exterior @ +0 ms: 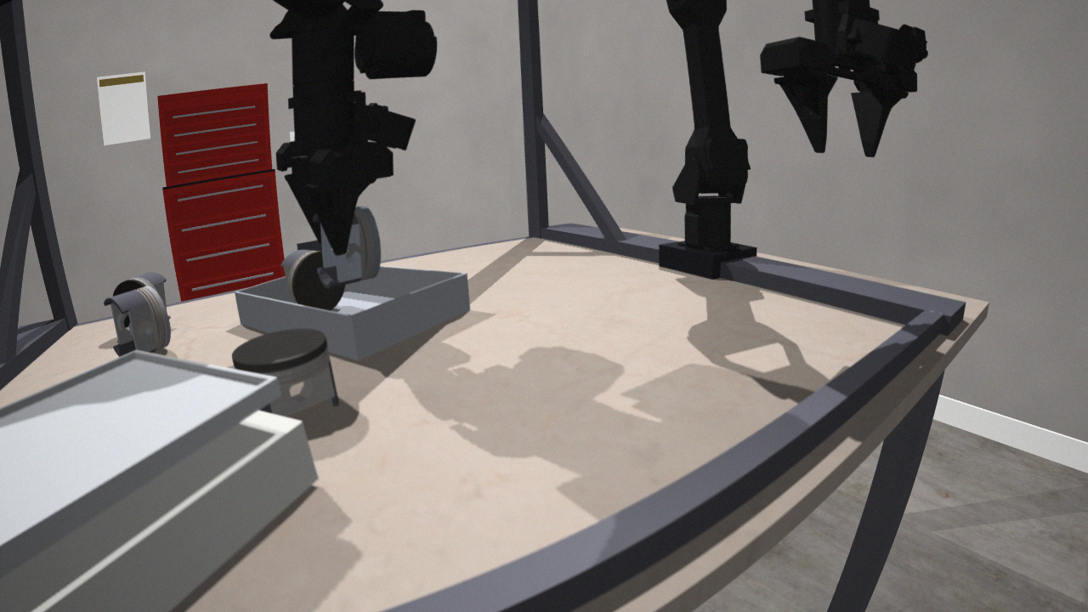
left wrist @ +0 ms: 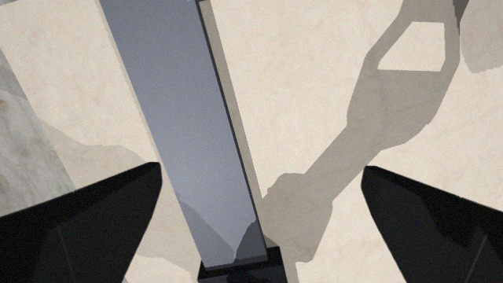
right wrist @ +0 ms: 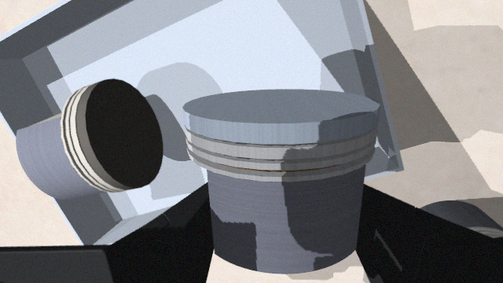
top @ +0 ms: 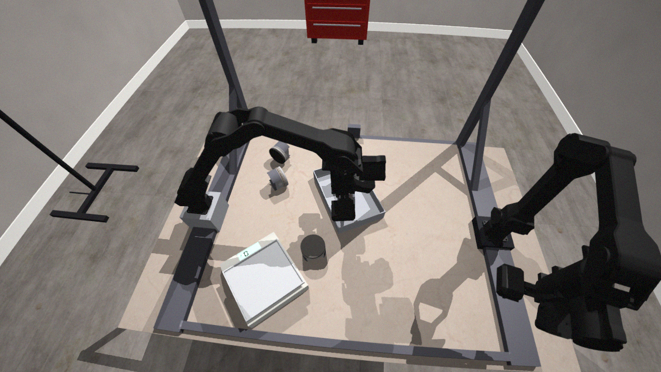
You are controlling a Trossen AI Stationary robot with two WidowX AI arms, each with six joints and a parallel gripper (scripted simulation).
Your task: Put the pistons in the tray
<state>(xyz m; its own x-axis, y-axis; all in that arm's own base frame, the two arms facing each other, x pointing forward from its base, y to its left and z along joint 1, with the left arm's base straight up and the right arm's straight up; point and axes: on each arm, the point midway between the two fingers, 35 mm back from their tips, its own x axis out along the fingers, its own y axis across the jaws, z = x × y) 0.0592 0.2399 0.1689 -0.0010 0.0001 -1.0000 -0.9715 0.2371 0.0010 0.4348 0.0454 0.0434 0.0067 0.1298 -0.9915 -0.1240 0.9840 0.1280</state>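
The steel parts tray [top: 362, 221] [exterior: 410, 312] [right wrist: 251, 39] holds one piston [exterior: 318, 281] [right wrist: 122, 134], which leans on its side near one wall. My right gripper [exterior: 328, 246] [right wrist: 278, 189] is shut on another piston [exterior: 370, 240] [right wrist: 283, 212] and holds it low over the tray. A dark-topped piston [top: 313, 246] [exterior: 292, 376] [right wrist: 452, 212] stands upright between tray and scale. Two more pistons, a nearer one [top: 278, 179] [exterior: 148, 315] and a farther one [top: 280, 152], lie on their sides. My left gripper [exterior: 844, 153] [left wrist: 262, 174] is open and empty, high above the table's frame rail.
The scale [top: 263, 282] [exterior: 152, 487] stands near the table's front left and its display [top: 248, 252] reads 0. Grey frame rails [top: 342, 343] [left wrist: 177, 118] run along the table edges. My right arm [top: 295, 134] reaches across above the table's back left.
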